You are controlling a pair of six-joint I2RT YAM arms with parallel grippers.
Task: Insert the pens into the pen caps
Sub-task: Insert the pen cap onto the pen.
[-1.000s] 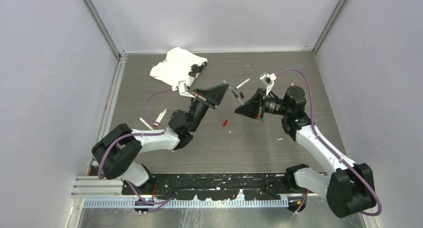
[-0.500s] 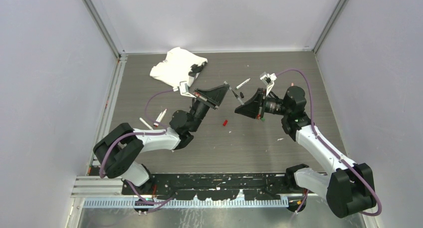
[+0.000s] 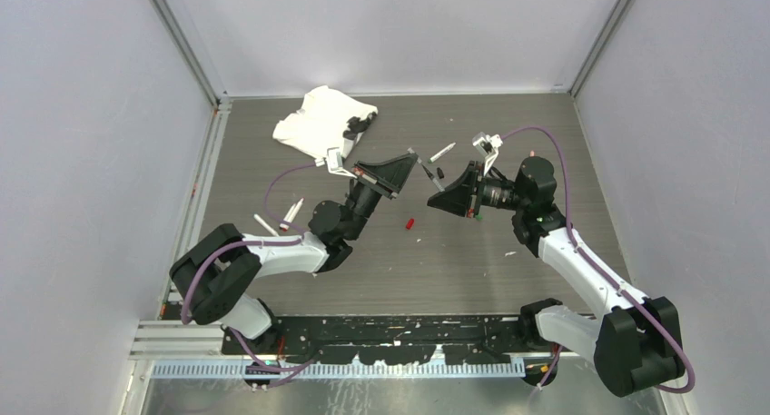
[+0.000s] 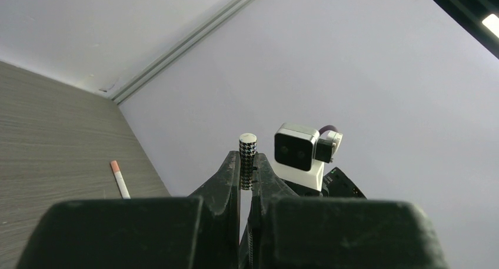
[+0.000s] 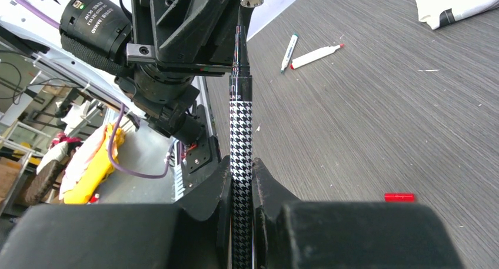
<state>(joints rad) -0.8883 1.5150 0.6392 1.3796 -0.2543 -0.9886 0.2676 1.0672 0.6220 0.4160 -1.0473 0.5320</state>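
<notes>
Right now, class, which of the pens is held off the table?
The black-and-white houndstooth pen, clamped in the right gripper. The white-barrelled pens all lie flat on the table.

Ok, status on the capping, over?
Left tool shut on cap. Right tool shut on pen, tip close to cap, not seated. Red cap lies aside, out of the path.

Top camera: high, looking down on whole table (image 3: 472, 270). Wrist cameras: close, facing each other above table centre.
</notes>
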